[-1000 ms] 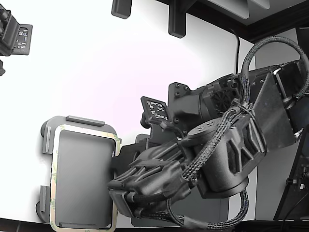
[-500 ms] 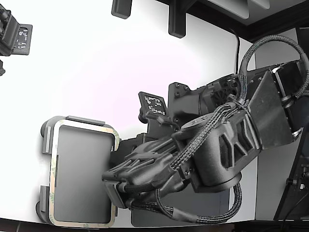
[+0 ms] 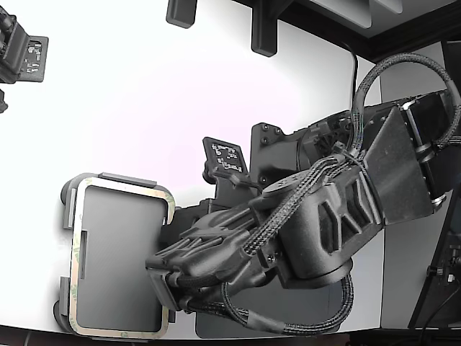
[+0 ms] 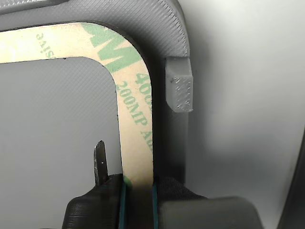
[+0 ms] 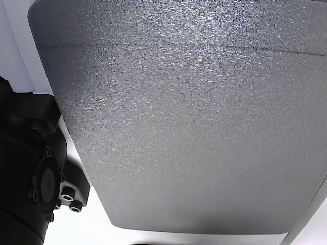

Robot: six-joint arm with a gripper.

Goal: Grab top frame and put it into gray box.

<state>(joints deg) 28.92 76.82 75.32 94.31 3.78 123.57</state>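
White desk [image 3: 137, 94] fills most of the exterior view, and the black arm [image 3: 324, 216] reaches across it from that view's right toward the gray box [image 3: 68, 205] near the lower left. Inside that box lies the top frame [image 3: 119, 189], a pale tan ring with green lettering, its long sides running along the box walls and looking already seated or very nearly so. In the wrist view the pincer [image 4: 138, 193] grasps one long side of the frame [image 4: 136, 143], one jaw on the inner edge and one on the outer, squeezed into the narrow space beside the box wall [image 4: 167, 28] and just short of a raised edge tab [image 4: 179, 86]. The step in hand looks like the final seating and letting go. To do it well, I would judge that the frame should lie flat and square within the raised rim before the jaws part, since a thin ring can ride up on a tab or tilt. Opening gently and lifting straight up should avoid dragging the strip or catching the wall.
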